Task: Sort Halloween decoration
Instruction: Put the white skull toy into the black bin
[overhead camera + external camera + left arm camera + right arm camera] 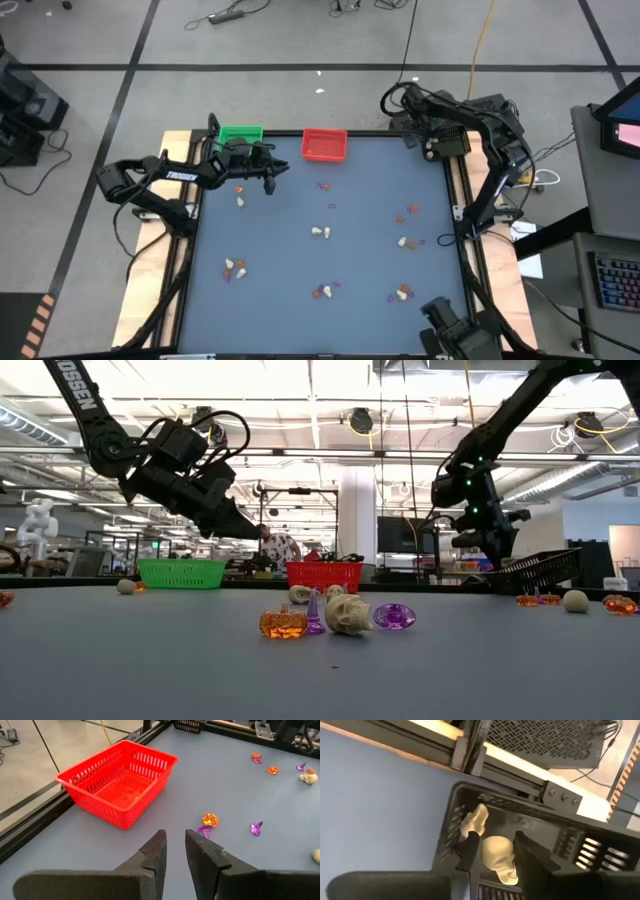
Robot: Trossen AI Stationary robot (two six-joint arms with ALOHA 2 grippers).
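Grey-blue table [300, 270] fills the centre of the high view, strewn with Halloween decoration trinkets [335, 615]: in the low view's foreground lie an orange pumpkin [283, 622], a cream skull [348, 614] and a purple ring [394, 616], close together at centre frame. Farther trinkets lie scattered toward both edges. Behind, at upper centre of the high view, stand the green tray [240, 135] and red tray [324, 145]. The left gripper [175, 851] hovers above the table near the green tray, fingers slightly parted, holding nothing. At upper right, the right gripper [492, 852] clasps a second cream skull [498, 858] over the black tray [555, 840], which already contains a cream piece [476, 820].
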